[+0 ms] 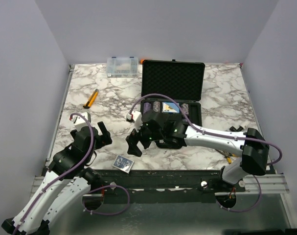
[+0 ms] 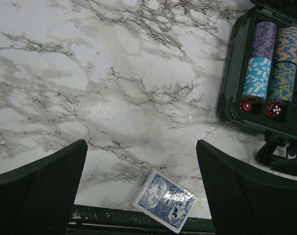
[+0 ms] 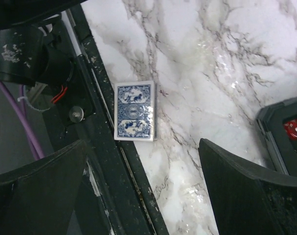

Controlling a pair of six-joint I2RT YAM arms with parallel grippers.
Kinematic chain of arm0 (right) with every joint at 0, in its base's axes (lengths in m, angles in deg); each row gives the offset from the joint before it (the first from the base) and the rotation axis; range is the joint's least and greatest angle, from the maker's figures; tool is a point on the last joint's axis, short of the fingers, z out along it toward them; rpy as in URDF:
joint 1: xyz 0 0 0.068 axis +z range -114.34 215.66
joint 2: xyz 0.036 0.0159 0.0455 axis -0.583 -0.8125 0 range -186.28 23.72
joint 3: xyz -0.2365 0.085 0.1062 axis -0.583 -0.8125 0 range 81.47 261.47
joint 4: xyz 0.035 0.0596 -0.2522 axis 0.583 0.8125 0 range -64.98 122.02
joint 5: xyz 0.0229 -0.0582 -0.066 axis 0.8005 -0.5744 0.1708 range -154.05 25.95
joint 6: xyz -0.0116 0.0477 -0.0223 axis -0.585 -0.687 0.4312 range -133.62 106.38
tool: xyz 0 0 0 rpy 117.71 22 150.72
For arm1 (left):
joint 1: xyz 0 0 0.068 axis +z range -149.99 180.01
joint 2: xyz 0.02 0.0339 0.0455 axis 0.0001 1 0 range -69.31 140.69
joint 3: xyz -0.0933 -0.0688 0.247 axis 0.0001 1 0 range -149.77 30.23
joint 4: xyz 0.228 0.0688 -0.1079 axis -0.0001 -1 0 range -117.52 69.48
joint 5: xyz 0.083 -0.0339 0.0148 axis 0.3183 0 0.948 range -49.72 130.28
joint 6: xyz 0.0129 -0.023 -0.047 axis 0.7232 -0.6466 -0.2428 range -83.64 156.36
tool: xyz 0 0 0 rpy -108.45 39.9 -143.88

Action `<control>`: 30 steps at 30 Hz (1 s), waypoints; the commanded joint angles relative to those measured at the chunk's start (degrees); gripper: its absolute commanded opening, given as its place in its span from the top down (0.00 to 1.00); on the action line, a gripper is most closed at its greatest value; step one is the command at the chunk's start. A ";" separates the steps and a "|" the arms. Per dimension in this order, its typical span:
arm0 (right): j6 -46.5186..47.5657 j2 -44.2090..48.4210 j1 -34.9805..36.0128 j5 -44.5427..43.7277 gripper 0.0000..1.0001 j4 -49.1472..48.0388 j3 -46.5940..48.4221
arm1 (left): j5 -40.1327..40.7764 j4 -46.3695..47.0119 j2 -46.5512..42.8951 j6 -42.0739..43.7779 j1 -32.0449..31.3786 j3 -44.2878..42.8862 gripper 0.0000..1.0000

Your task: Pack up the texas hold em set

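The card deck (image 1: 123, 163) lies at the near edge of the table (image 1: 109, 98). The left gripper (image 1: 103, 133) and the right gripper (image 1: 137, 145) have their jaws spread wide, holding nothing.

A card deck (image 2: 164, 199) lies at the table's (image 2: 114, 88) edge between spread fingers (image 2: 35, 191).

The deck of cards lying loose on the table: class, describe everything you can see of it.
The deck of cards is a small rectangular pack with an ornate blue-and-white back and a white border. Its top looks glossy and catches glare, as if boxed or wrapped. It lies flat, pattern up, askew on the marble table, right at its near edge. It sits outside the black case, toward the left arm's side. Only the table touches it; nothing grips it.
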 commanded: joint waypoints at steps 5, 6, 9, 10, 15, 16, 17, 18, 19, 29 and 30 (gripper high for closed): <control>4.29 -4.64 7.42 -4.37 0.00 -7.16 -1.67 | 3.58 -1.63 -1.68 -1.48 -0.08 -0.97 0.08; 3.79 -5.48 7.81 -4.74 0.00 -7.41 -1.58 | 4.08 -2.00 -1.88 -1.97 -0.09 -0.93 0.08; 3.29 -7.05 8.77 -6.72 0.00 -8.72 -1.49 | 6.35 -3.42 -2.32 -3.69 -0.11 -1.29 0.08; 3.40 -7.36 9.04 -7.66 0.00 -9.05 -1.60 | 6.86 -3.81 -2.47 -4.25 -0.12 -1.36 0.08; 2.92 -9.54 11.17 -14.16 0.00 -9.10 -1.62 | 8.81 -5.15 -3.64 -5.69 -0.08 -1.72 0.08; 2.65 -10.02 11.60 -15.47 0.00 -9.01 -1.62 | 9.20 -5.33 -4.06 -5.89 -0.07 -1.73 0.08; 2.29 -10.63 12.11 -16.85 0.00 -8.88 -1.54 | 9.51 -5.53 -4.59 -6.12 -0.11 -1.80 0.08; 1.84 -11.31 12.41 -17.77 0.00 -8.71 -1.45 | 9.92 -5.71 -5.05 -6.26 0.02 -1.76 0.08; 1.48 -11.76 12.72 -18.07 0.00 -8.74 -1.36 | 10.10 -5.77 -5.49 -6.35 -0.05 -1.65 0.08; 1.23 -18.24 13.67 -19.50 0.00 -6.22 3.06 | 10.11 -5.78 -6.63 -6.36 -0.11 -1.46 0.08; 1.24 -18.60 13.78 -19.45 0.00 -6.17 3.31 | 10.12 -5.78 -6.64 -6.35 -0.06 -1.46 0.08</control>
